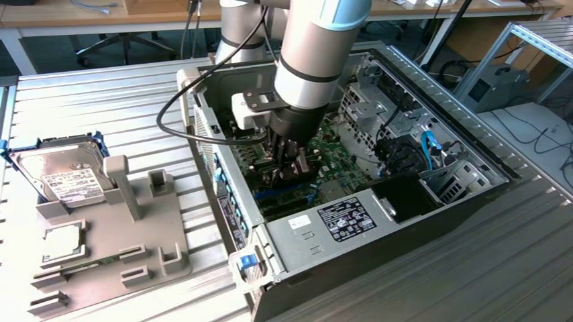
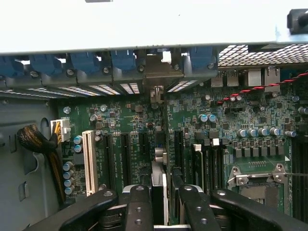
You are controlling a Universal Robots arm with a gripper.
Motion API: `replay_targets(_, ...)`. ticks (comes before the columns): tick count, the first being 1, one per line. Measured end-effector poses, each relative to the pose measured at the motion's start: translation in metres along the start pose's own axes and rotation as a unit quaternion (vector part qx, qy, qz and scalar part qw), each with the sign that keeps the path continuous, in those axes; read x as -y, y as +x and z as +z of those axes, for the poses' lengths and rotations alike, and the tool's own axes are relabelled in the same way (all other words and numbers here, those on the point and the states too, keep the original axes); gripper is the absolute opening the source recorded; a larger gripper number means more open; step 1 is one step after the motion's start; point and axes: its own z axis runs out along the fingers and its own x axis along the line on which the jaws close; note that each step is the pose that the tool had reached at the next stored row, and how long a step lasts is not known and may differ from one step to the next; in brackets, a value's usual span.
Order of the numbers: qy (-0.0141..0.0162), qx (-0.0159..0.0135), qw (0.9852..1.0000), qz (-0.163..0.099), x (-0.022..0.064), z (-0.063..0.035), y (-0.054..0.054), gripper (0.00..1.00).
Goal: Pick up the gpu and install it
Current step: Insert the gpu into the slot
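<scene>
The gpu [image 2: 160, 185] shows edge-on as a thin dark card with a silver edge, standing upright between my fingers [image 2: 139, 207] over the green motherboard [image 2: 125, 120]. My gripper [image 2: 163, 211] is shut on the gpu, one finger on each face. The card's lower edge sits among the black expansion slots; I cannot tell whether it is seated. In the exterior view my gripper [image 1: 291, 168] reaches down inside the open computer case [image 1: 465, 134], with the dark gpu [image 1: 284, 182] below it near the case's rear wall.
A silver hard drive [image 1: 58, 171] and a grey holder tray [image 1: 117, 235] lie at the exterior view's left. Inside the case are the power supply [image 1: 345, 218], blue cables [image 1: 430, 151], a white slot [image 2: 88, 161], blue slot latches [image 2: 86, 62] and the processor socket [image 2: 257, 175].
</scene>
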Motion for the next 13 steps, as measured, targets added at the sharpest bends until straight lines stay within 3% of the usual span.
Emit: replay_targets(13, -0.0003, -0.0003, 1.0000, -0.010, 0.0006, 0.0007, -0.0016, 0.27)
